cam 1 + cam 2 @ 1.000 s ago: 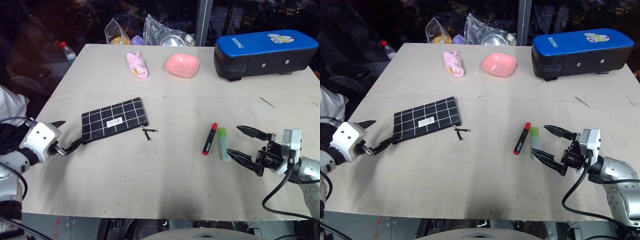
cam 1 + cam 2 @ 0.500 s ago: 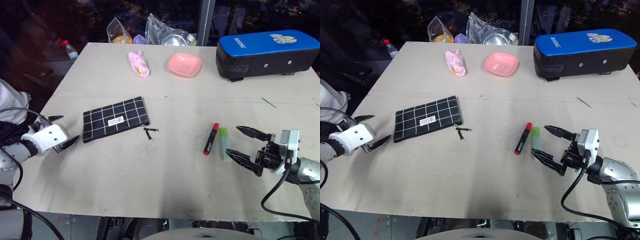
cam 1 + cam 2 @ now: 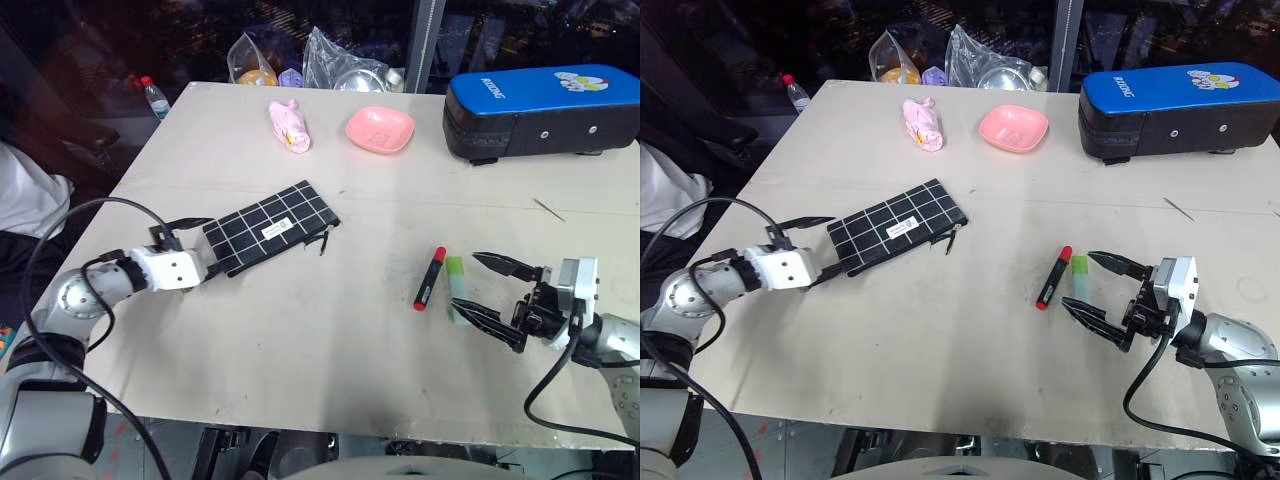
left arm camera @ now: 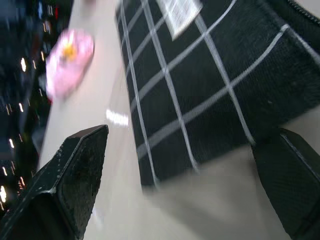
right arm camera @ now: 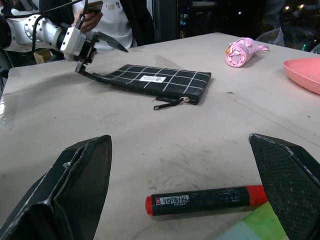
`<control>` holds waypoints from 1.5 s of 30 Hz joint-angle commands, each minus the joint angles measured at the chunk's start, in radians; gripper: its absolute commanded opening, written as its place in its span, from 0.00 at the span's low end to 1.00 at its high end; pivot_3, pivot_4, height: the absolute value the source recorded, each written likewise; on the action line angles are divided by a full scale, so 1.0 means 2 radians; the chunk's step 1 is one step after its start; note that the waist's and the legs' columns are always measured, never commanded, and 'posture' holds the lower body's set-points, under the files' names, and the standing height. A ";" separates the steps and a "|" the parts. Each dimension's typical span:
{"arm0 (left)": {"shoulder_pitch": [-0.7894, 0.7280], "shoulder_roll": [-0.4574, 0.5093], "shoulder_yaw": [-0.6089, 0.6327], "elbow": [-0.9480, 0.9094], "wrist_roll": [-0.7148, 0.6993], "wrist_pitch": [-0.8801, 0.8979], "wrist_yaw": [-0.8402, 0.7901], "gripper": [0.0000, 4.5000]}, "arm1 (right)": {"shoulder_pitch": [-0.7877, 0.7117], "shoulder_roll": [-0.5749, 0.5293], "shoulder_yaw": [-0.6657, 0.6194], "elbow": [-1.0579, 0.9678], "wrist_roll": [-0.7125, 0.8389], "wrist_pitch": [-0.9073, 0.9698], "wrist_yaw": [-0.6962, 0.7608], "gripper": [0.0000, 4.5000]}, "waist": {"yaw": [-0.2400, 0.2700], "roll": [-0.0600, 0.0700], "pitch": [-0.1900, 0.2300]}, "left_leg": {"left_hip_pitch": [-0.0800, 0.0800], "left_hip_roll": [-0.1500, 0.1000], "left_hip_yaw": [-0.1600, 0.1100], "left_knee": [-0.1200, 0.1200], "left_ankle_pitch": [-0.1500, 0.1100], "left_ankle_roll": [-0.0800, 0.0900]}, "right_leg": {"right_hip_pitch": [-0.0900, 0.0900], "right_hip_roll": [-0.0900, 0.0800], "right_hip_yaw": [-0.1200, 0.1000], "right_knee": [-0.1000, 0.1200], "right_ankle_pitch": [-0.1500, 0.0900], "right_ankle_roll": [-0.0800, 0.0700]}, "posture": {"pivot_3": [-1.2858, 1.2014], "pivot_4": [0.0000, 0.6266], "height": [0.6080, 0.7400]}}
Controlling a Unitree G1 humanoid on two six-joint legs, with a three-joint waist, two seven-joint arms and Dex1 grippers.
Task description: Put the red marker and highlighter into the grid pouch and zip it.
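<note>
The grid pouch (image 3: pixel 270 225) lies flat on the table's left half, slanted, with its zipper pull (image 3: pixel 325 240) at its right end. My left gripper (image 3: pixel 212 245) is open at the pouch's left end, one finger on each side of that corner (image 4: pixel 200 90). To the right lie the red marker (image 3: pixel 430 278) and, beside it, the pale green highlighter (image 3: pixel 454 278), side by side. My right gripper (image 3: pixel 468 281) is open just right of the highlighter, fingers pointing at both pens. Its near finger covers the highlighter's near end.
A blue-and-black case (image 3: pixel 545 100) stands at the back right. A pink bowl (image 3: pixel 380 128) and a pink bundle (image 3: pixel 290 125) sit at the back, with plastic bags (image 3: pixel 340 72) and a bottle (image 3: pixel 155 97) behind them. A person (image 5: pixel 115 12) sits beyond the table's left side.
My left gripper has swung right up to the pouch's left end. The pouch has slid right and turned, its right end farther back. The right gripper has kept still.
</note>
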 commanded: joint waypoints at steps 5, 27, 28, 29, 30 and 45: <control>-0.023 -0.031 -0.022 -0.033 0.079 -0.029 0.112 1.00 | 0.009 -0.007 -0.020 -0.023 0.004 -0.003 -0.008 0.99 | -0.001 0.000 0.000 | 0.000 0.000 0.000 0.001 0.000 0.000 | 0.000 0.001 0.000 0.000 0.000 0.001 | 0.52 0.24 1.00; -0.046 -0.099 -0.108 -0.131 0.266 0.132 0.329 1.00 | 0.014 -0.008 -0.031 -0.018 -0.015 0.009 -0.050 0.99 | -0.001 0.000 0.000 | 0.000 0.001 0.001 0.002 0.001 -0.001 | -0.002 0.001 0.002 0.006 0.000 0.001 | 0.52 0.24 1.00; -0.049 -0.101 -0.113 -0.134 0.275 0.138 0.338 1.00 | 0.014 -0.007 -0.031 -0.019 -0.016 0.009 -0.051 0.99 | 0.000 0.000 0.000 | 0.000 0.001 0.001 0.002 0.001 -0.001 | -0.002 0.002 0.002 0.006 0.000 0.001 | 0.52 0.24 1.00; -0.052 -0.104 -0.119 -0.133 0.280 0.144 0.345 1.00 | 0.013 -0.006 -0.030 -0.019 -0.016 0.009 -0.052 0.99 | 0.000 0.000 0.000 | 0.000 0.001 0.001 0.002 0.001 -0.001 | -0.002 0.002 0.002 0.006 0.000 0.001 | 0.52 0.24 1.00; -0.056 -0.110 -0.124 -0.129 0.281 0.148 0.349 1.00 | 0.012 -0.005 -0.029 -0.018 -0.017 0.010 -0.052 0.99 | 0.000 0.000 0.000 | 0.000 0.001 0.001 0.002 0.001 -0.001 | -0.002 0.002 0.002 0.006 0.000 0.001 | 0.52 0.24 1.00; -0.140 -0.161 -0.219 -0.010 0.324 0.158 0.426 0.69 | 0.009 0.005 -0.026 -0.023 -0.022 0.010 -0.064 1.00 | 0.003 -0.001 0.000 | 0.000 0.001 0.001 0.002 0.001 -0.001 | -0.002 0.002 0.002 0.006 0.000 0.001 | 0.52 0.24 1.00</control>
